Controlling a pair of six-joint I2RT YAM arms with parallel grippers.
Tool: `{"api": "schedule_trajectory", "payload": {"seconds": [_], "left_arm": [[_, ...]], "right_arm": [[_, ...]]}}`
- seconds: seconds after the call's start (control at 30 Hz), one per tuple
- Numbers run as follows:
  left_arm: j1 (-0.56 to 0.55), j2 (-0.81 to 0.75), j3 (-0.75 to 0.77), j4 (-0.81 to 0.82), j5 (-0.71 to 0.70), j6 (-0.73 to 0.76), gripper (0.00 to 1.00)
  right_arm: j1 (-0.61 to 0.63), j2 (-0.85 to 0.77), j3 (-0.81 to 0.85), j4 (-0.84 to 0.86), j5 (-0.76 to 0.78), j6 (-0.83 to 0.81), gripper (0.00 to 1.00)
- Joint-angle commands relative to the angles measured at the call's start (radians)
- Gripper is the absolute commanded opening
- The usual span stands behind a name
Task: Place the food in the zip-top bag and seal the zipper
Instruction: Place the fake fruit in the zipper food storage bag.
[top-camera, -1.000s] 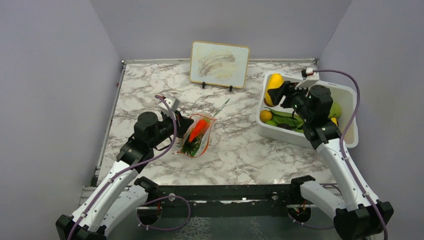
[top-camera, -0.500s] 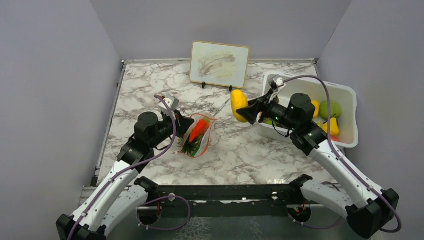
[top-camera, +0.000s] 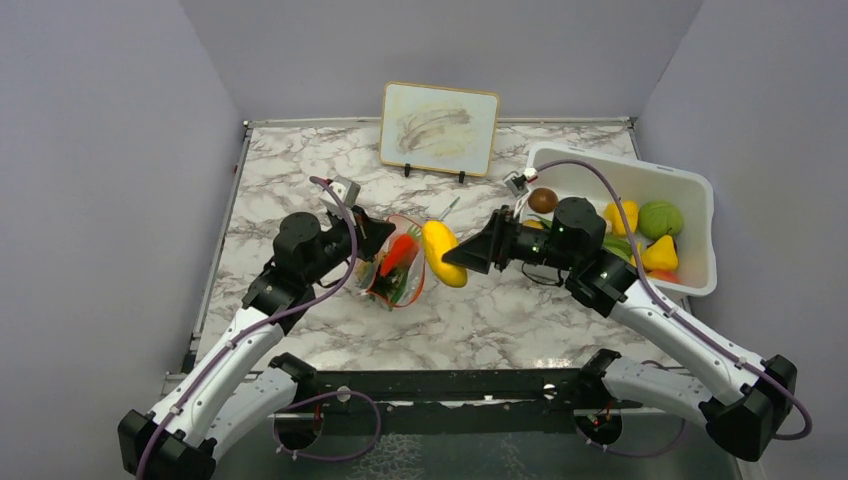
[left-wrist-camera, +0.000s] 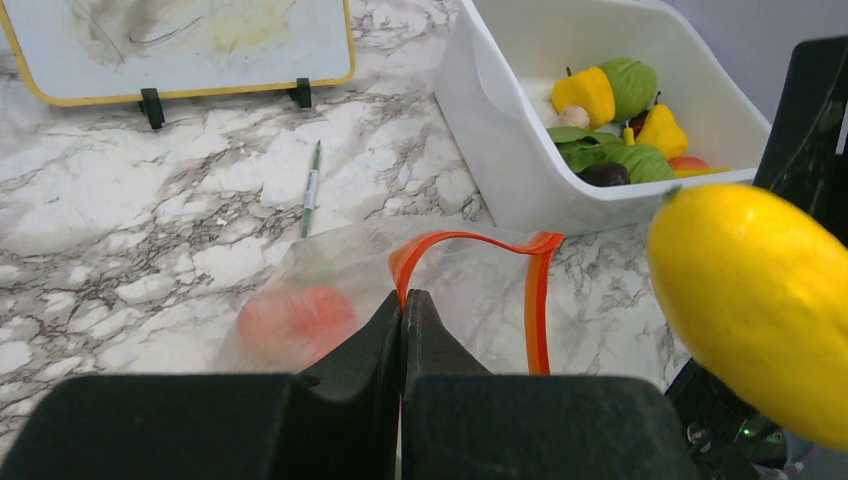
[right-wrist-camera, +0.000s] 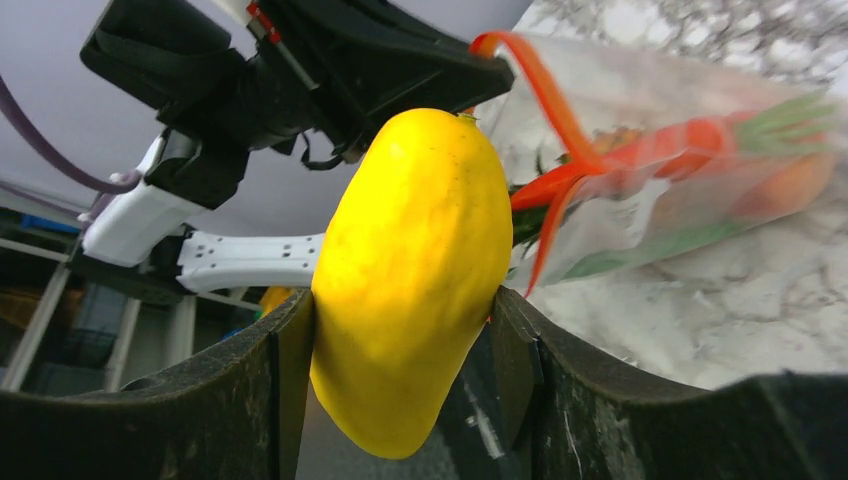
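Yellow toy fruit (top-camera: 440, 252) is grasped across its middle by my right fingers (right-wrist-camera: 265, 400), just beside the open mouth of the zip-top bag (top-camera: 392, 280). My left fingers (left-wrist-camera: 375, 335) are clenched on the red-orange zipper (left-wrist-camera: 537, 310), holding that edge up while the bag's base rests on the marble tabletop (top-camera: 300, 180), orange-red and green pieces inside. Beyond, the white bin (top-camera: 650, 175) holds more food (top-camera: 660, 218); a framed board (top-camera: 440, 128) stands farthest back.
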Motion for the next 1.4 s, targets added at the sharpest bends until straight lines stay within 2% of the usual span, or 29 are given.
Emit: {"api": "schedule_trajectory", "payload": {"seconds": [0.0, 0.17, 0.23, 0.4, 0.67, 1.03, 1.37], "left_arm": [[-0.004, 0.033, 0.051, 0.128, 0.051, -0.041, 0.0], [-0.006, 0.053, 0.055, 0.133, 0.066, -0.034, 0.0], [-0.006, 0.049, 0.053, 0.132, 0.077, -0.038, 0.0], [-0.005, 0.022, 0.037, 0.121, 0.138, -0.043, 0.0], [-0.005, 0.002, 0.002, 0.103, 0.152, -0.046, 0.0], [-0.005, 0.002, 0.012, 0.101, 0.262, -0.102, 0.0], [-0.005, -0.017, 0.026, 0.078, 0.301, -0.103, 0.0]], "right_arm": [[0.073, 0.041, 0.028, 0.026, -0.026, 0.162, 0.25], [0.226, 0.133, 0.09, -0.037, 0.092, 0.197, 0.26], [0.247, 0.169, 0.088, -0.05, 0.125, 0.251, 0.27], [0.251, 0.224, 0.081, -0.105, 0.219, 0.336, 0.29], [0.25, 0.262, 0.139, -0.188, 0.341, 0.398, 0.29], [0.25, 0.398, 0.306, -0.415, 0.545, 0.5, 0.32], [0.25, 0.4, 0.303, -0.372, 0.669, 0.472, 0.32]]}}
